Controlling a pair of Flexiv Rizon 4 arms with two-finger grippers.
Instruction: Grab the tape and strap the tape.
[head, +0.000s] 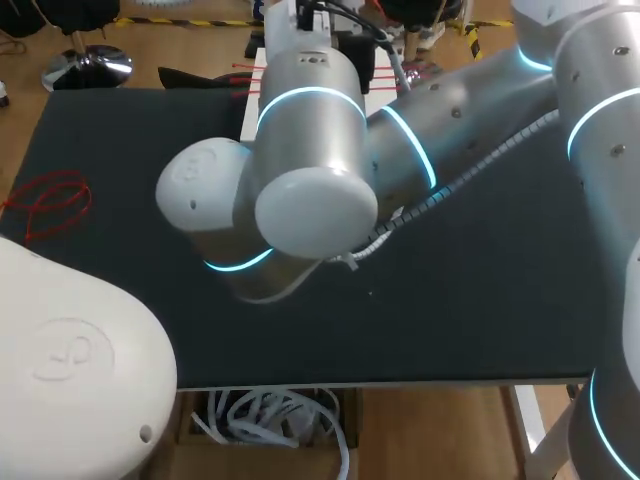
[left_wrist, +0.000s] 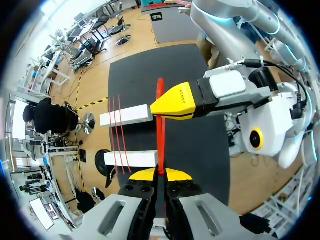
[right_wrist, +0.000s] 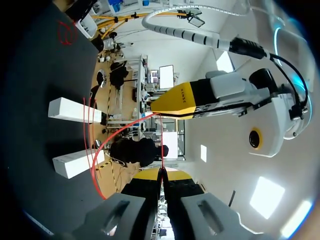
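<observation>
The tape is a thin red strap (left_wrist: 160, 127). In the left wrist view it runs straight ahead from my left gripper (left_wrist: 160, 174), which is shut on its end. My right gripper (left_wrist: 176, 105) pinches the same strap further along. In the right wrist view my right gripper (right_wrist: 161, 174) is shut on the strap (right_wrist: 107, 150), which bows out in a loop toward my left gripper (right_wrist: 175, 104). Both grippers hang above the black table (left_wrist: 200, 145). In the head view my arms' own bulk hides both grippers.
Two white blocks (left_wrist: 125, 115) (left_wrist: 131, 159) lie side by side near the table's far edge, with thin red straps (left_wrist: 117, 135) laid across them. A loose bundle of red straps (head: 50, 205) lies at the table's left.
</observation>
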